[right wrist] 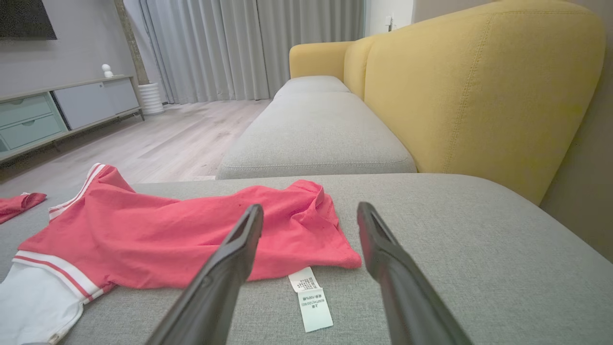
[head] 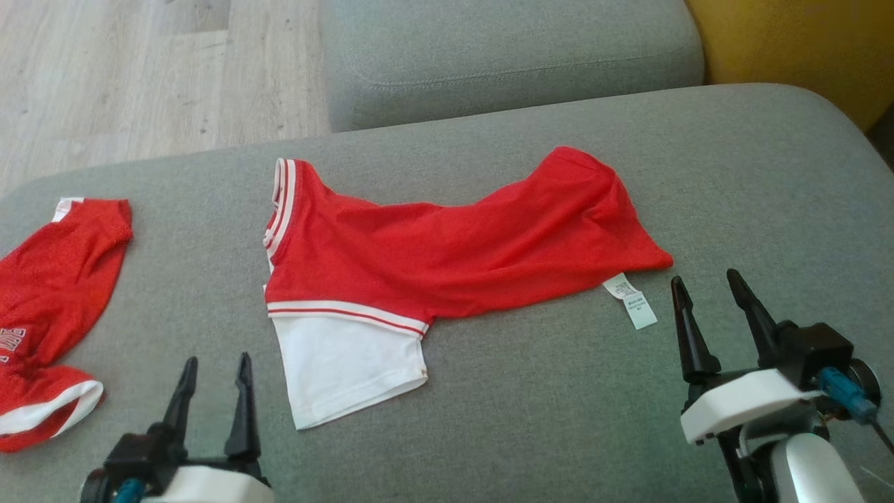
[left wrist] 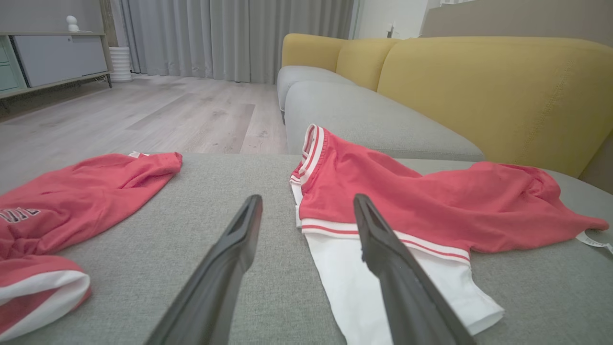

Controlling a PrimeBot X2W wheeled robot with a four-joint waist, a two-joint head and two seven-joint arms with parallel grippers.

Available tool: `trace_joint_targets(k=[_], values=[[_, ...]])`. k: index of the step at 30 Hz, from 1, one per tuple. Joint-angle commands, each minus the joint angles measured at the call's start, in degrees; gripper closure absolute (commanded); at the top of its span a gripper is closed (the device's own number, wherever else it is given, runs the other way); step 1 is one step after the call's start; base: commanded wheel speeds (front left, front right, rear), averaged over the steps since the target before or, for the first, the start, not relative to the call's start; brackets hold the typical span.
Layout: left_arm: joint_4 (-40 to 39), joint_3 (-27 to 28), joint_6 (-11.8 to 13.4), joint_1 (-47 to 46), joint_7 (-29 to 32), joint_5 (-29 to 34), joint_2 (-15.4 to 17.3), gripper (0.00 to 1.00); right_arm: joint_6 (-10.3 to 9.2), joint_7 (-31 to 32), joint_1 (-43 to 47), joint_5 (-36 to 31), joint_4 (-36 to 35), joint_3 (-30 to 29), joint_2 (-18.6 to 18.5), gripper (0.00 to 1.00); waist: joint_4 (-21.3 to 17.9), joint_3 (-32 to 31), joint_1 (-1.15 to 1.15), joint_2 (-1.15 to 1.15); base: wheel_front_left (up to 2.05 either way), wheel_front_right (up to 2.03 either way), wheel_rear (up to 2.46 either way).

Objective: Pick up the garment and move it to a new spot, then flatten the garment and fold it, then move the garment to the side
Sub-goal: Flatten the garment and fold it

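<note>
Red mesh garment with white striped trim and white lower panel (head: 447, 244) lies loosely spread on middle of grey fabric sofa cushion (head: 559, 398). White care label (head: 632, 300) sticks out at its right end. Left gripper (head: 217, 362) spread wide, empty, near white panel. Right gripper (head: 704, 279) spread wide, empty, just beside label. Second red garment (head: 49, 300) crumpled at cushion's left edge.

Left gripper (head: 217, 363) and right gripper (head: 705, 279) gape empty, seemingly hovering.
</note>
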Motion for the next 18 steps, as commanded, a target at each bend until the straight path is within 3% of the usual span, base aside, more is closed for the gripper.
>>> trace_joint_targets(k=[1,12,18], values=[[-1.2,1.7,0.2,-2.4,-0.1,0.4,0.6,0.00,0.43,0.4,-1.2,0.5,-2.4,1.3,0.1,0.00,0.2,0.2,0.00,0.00,0.00,0.00,0.00],[12.4,-4.4,-1.9,-9.2,9.7,-1.2,-4.8,0.00,0.43,1.5,-3.6,0.2,-3.1,2.3,0.5,0.00,0.3,3.4,0.00,0.00,0.00,0.00,0.00],[21.3,-4.7,-0.9,-12.8,12.9,-2.3,-6.6,0.00,0.43,1.6,-5.0,0.1,-1.8,2.4,0.6,0.00,-0.1,5.5,0.00,0.00,0.00,0.00,0.00]])
